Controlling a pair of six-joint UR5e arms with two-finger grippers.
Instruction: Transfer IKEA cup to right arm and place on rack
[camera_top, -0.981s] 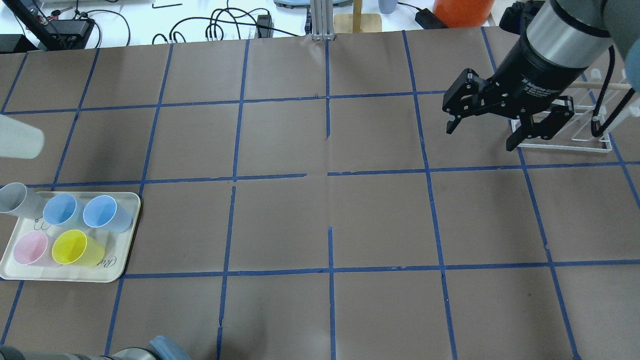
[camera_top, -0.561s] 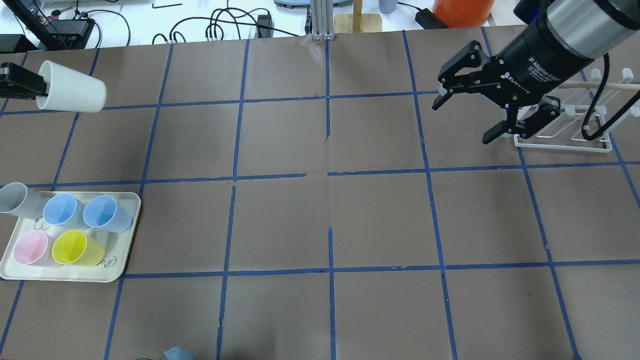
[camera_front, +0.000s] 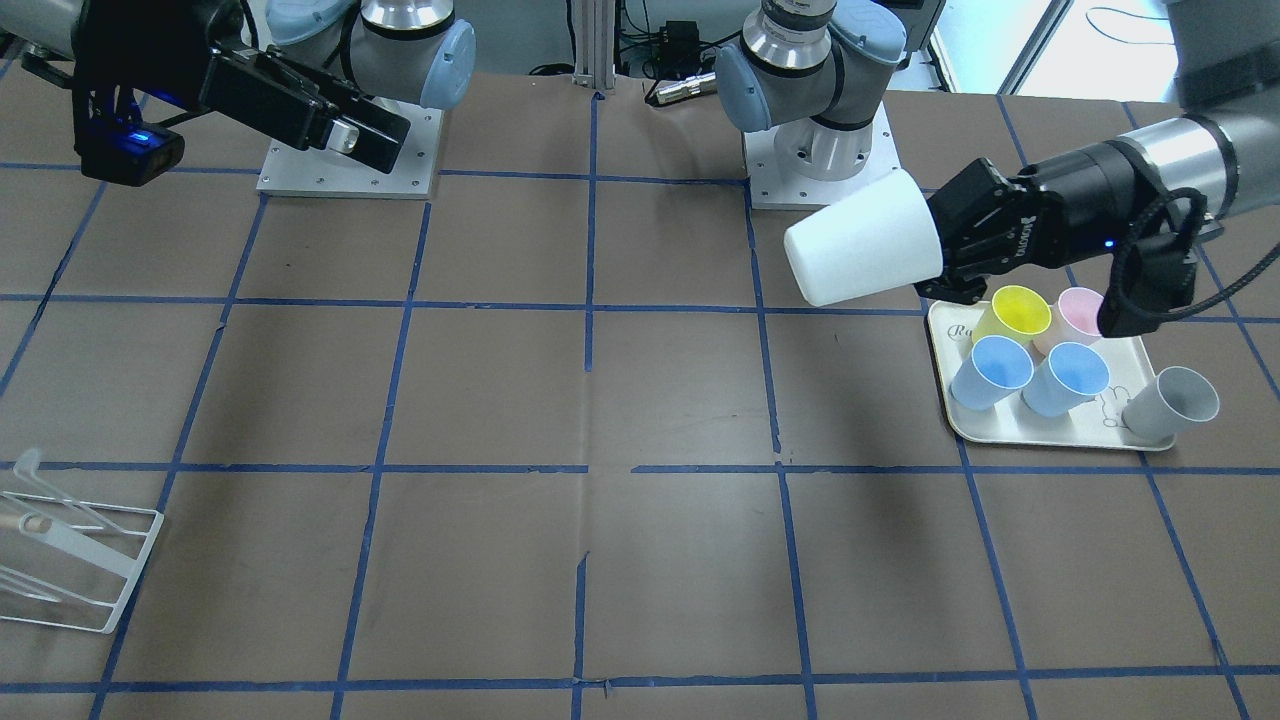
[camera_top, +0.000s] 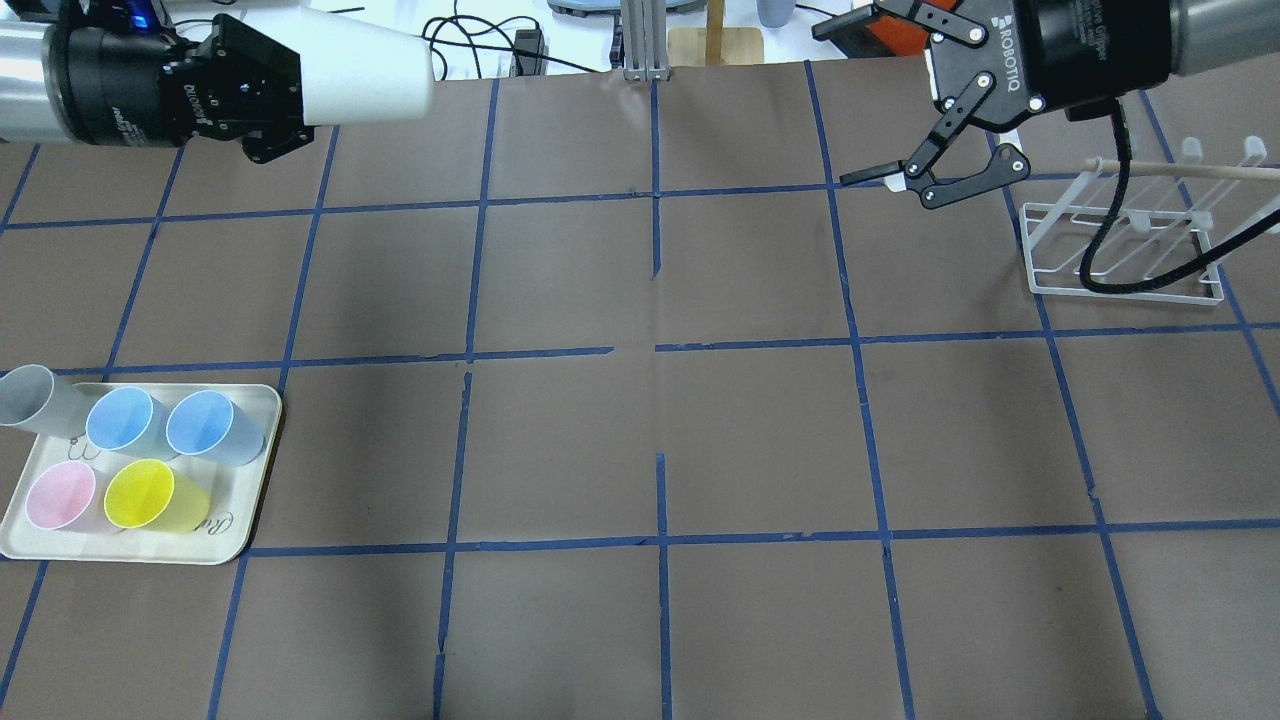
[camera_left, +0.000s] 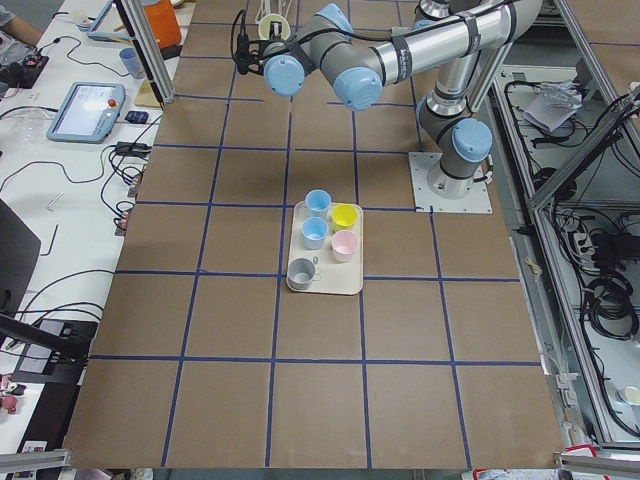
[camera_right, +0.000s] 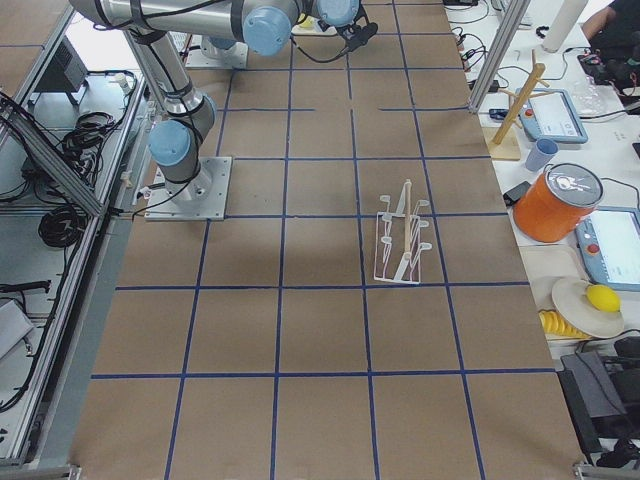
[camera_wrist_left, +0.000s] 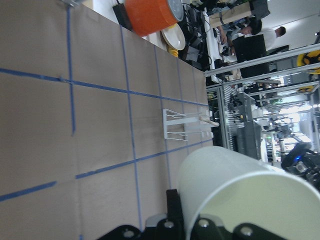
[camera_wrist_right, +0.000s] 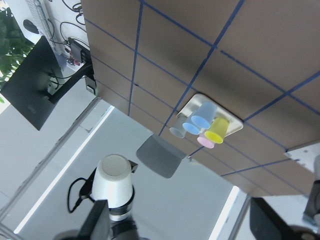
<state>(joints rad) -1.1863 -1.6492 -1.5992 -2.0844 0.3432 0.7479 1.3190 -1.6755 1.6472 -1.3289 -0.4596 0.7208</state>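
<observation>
The IKEA cup (camera_top: 365, 65) is pale white and lies on its side, high above the table's far left, its base pointing toward the centre. My left gripper (camera_top: 300, 90) is shut on its rim end. It also shows in the front-facing view (camera_front: 865, 250), held by the left gripper (camera_front: 940, 265), and fills the left wrist view (camera_wrist_left: 235, 190). My right gripper (camera_top: 832, 105) is open and empty, raised at the far right, its jaws facing the cup across the table. The white wire rack (camera_top: 1125, 245) stands on the table just right of and below the right gripper.
A cream tray (camera_top: 245, 520) at the near left holds two blue cups, a pink cup (camera_top: 60, 495) and a yellow cup; a grey cup (camera_top: 30, 395) sits at its corner. An orange container and cables lie beyond the table's far edge.
My left gripper has carried the cup up and to the right, from the left edge toward the far middle. My right gripper has risen away from the rack, turned toward the cup and stayed open.
</observation>
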